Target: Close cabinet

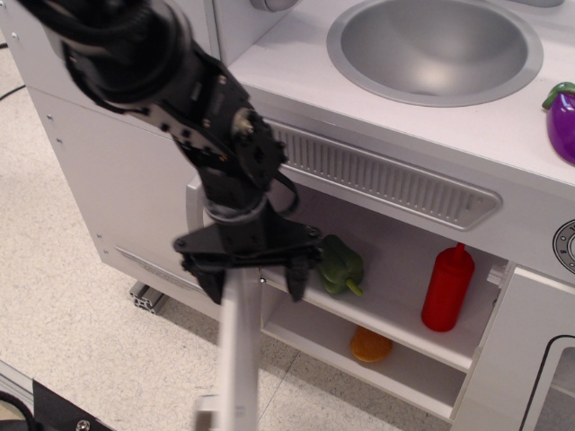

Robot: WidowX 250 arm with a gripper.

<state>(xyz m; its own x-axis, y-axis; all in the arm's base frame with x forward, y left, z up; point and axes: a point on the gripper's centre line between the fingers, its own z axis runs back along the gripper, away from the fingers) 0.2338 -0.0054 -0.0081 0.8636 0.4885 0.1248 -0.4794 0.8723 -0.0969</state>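
The cabinet stands open under the counter, its inner shelf [377,314] showing. Its white door [239,359] sticks out toward the camera, seen nearly edge-on and blurred. My black gripper [255,285] is open and hangs at the door's top edge, with one finger [214,285] on the door's left side and the other [296,282] on its right, the cabinet side. Whether a finger touches the door cannot be told. The door's small grey handle is a blur near the bottom edge [205,418].
On the shelf stand a green pepper [338,265] and a red bottle [447,287]; an orange item [370,345] lies below. A taller door with a grey handle [194,199] is left. Sink [436,49], purple eggplant [563,121] above; oven panel [530,359] right.
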